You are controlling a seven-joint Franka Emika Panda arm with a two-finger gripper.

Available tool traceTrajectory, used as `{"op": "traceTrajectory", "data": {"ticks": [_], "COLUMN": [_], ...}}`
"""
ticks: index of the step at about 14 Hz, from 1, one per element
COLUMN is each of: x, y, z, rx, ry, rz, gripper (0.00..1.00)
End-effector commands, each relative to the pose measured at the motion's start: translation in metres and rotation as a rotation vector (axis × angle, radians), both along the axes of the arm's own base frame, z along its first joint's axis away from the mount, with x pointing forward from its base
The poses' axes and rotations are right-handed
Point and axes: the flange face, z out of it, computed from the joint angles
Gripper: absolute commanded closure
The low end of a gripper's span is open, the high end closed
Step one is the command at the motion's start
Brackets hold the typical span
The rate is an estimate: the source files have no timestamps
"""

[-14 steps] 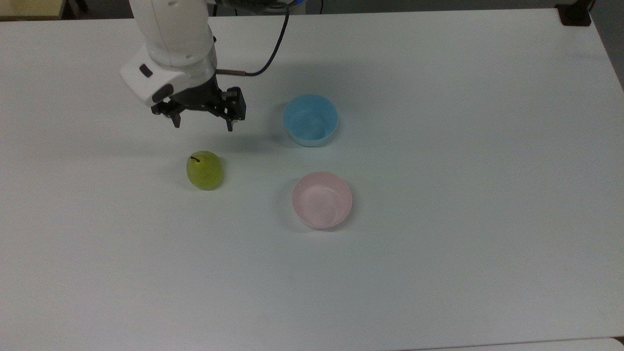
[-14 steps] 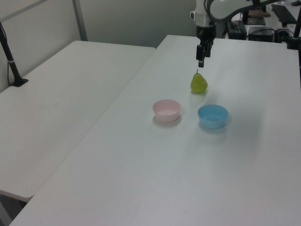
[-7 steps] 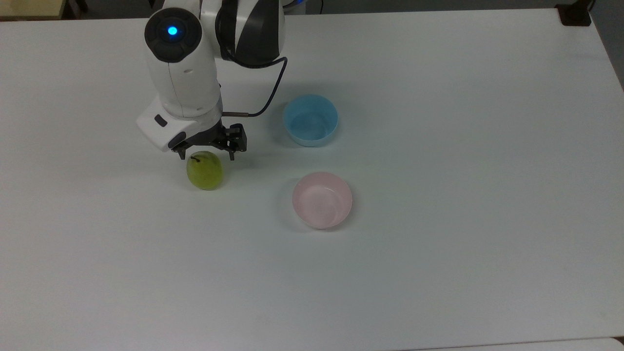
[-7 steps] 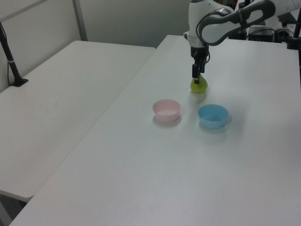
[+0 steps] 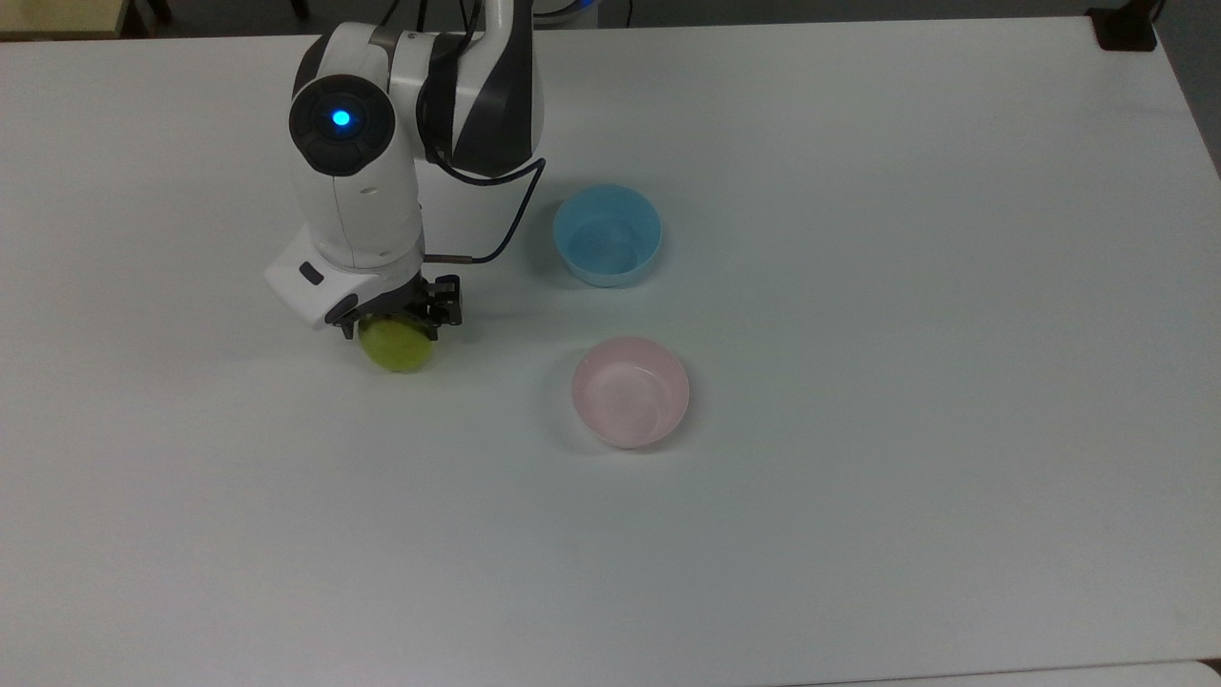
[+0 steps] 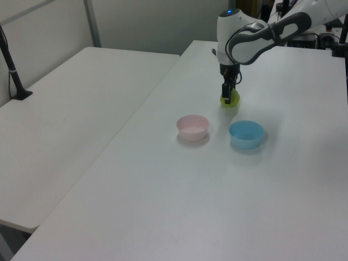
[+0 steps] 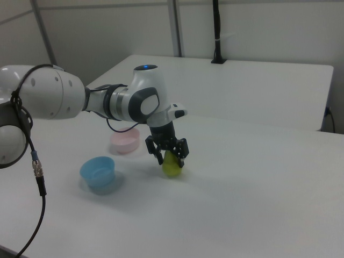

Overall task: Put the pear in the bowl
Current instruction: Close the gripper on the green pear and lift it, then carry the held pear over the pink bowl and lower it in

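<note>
Yellow-green, the pear (image 5: 396, 351) sits on the white tabletop (image 5: 858, 525) with the claw (image 5: 399, 322) lowered over its top. In the right view the two dark fingers (image 7: 181, 151) stand apart on either side of the fruit's upper part (image 7: 171, 164); whether they press on it I cannot tell. In the left view the claw (image 6: 227, 97) hangs straight down from the white arm and covers part of the pear (image 6: 232, 100).

The pink bowl (image 5: 631, 391) stands well apart from the pear, toward the top view's right and slightly lower in that picture. The light blue bowl (image 5: 608, 235) stands above the pink one in the top view, apart from it and from the arm. A dark cable (image 5: 496, 239) loops from the wrist toward the blue bowl without reaching it.

Between pear and pink bowl the tabletop is bare. Wide bare surface also spreads across the top view's lower half and right side, out to the tabletop's edges. In the left view a second table (image 6: 70, 109) adjoins along the left view's left edge of the tabletop (image 6: 179, 206), near the pink bowl (image 6: 192, 127) and farther from the blue bowl (image 6: 246, 134).
</note>
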Motion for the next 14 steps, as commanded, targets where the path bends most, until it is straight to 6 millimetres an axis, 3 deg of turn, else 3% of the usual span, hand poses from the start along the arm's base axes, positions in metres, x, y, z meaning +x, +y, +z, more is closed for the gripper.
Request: {"op": "traceTrajectory", "data": {"ticks": [1, 3, 10, 12, 14], "x": [-0.004, -0.004, -0.015, -0.013, -0.01], "y": [0.001, 0.0, -0.014, -0.003, 0.019], "z": [0.004, 0.015, 0.123, 0.145, 0.146], "rx": [-0.018, -0.018, -0.011, 0.001, 0.015], "ry": [-0.018, -0.027, -0.06, -0.085, -0.096], "rz": [0.033, 0.03, -0.032, -0.041, -0.053], "gripper": [0.61, 0.63, 0.63, 0.62, 0.62]}}
